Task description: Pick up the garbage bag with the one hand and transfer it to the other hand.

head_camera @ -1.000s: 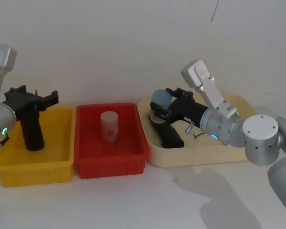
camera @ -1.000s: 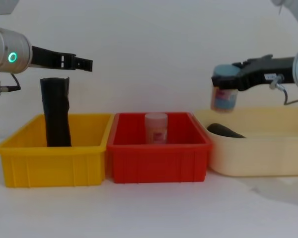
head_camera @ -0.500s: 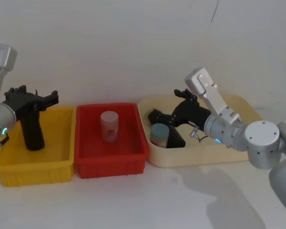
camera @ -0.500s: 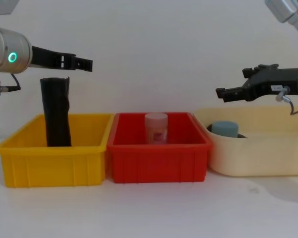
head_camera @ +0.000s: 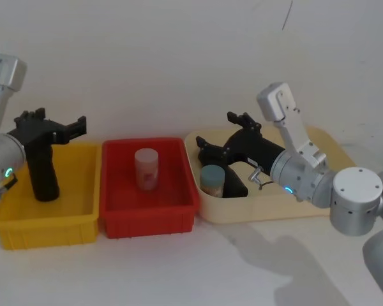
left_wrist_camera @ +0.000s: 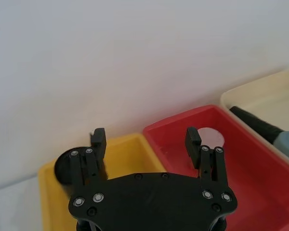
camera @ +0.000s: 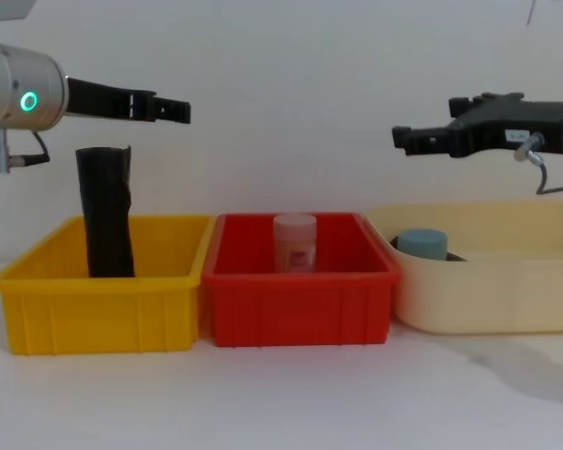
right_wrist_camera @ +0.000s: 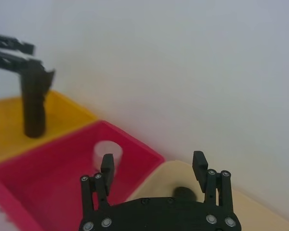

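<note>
The garbage bag [head_camera: 43,173] is a black roll standing upright at the left end of the yellow bin [head_camera: 51,224]; the chest view shows the garbage bag [camera: 108,220] with its ragged top rim. My left gripper [head_camera: 73,127], on the arm with the green ring light, hovers open just above the roll's top, with its fingers reaching past it toward the red bin. In the left wrist view the left gripper [left_wrist_camera: 145,139] holds nothing, and the bag's top [left_wrist_camera: 62,166] lies beside one finger. My right gripper [head_camera: 217,131] hangs open and holds nothing above the cream tray [head_camera: 268,207].
A pink jar [head_camera: 146,168] stands in the red bin [head_camera: 147,220] between the yellow bin and the cream tray. A blue-lidded jar [head_camera: 212,180] and a slimmer black roll [head_camera: 235,186] lie in the cream tray. White tabletop lies in front of the bins.
The right gripper let go of the blue-lidded jar, which now stands in the cream tray, then opened and rose. The left gripper shifted slightly toward the red bin.
</note>
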